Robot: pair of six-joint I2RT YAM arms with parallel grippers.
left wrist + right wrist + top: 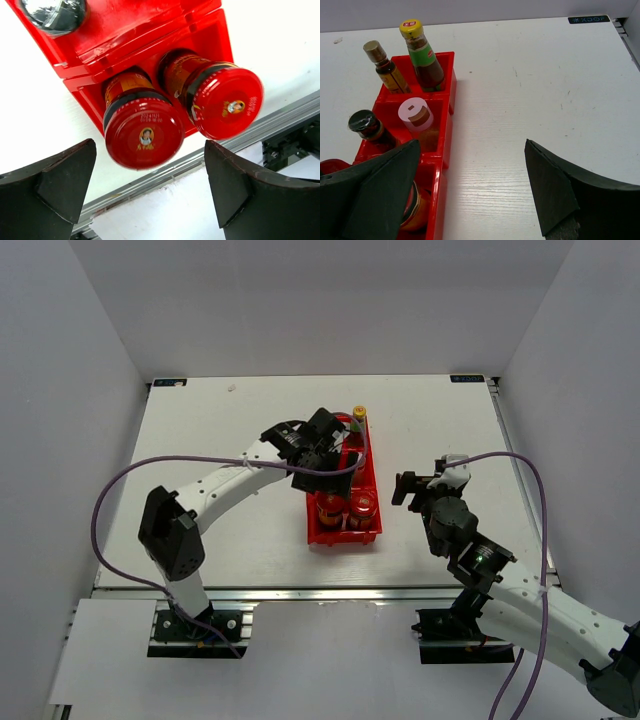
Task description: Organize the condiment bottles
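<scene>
The condiment bottles stand in a red three-compartment tray (372, 480). Two squat jars with red lids (144, 134) (227, 102) fill its near compartment. The pink-capped bottle (417, 117) and a dark-capped one (367, 127) are in the middle. The yellow-capped green-labelled bottle (422, 55) and a small tan-capped one (385, 67) are at the far end. My left gripper (330, 455) hovers over the tray's middle, open and empty (150, 185). My right gripper (415, 480) is open and empty over the table, right of the tray (472, 190).
White table (220, 430) with white walls on three sides. An aluminium rail (300, 592) runs along the near edge. The left arm's purple cable (110, 495) loops over the left side. Bare table lies right of the tray (530, 90).
</scene>
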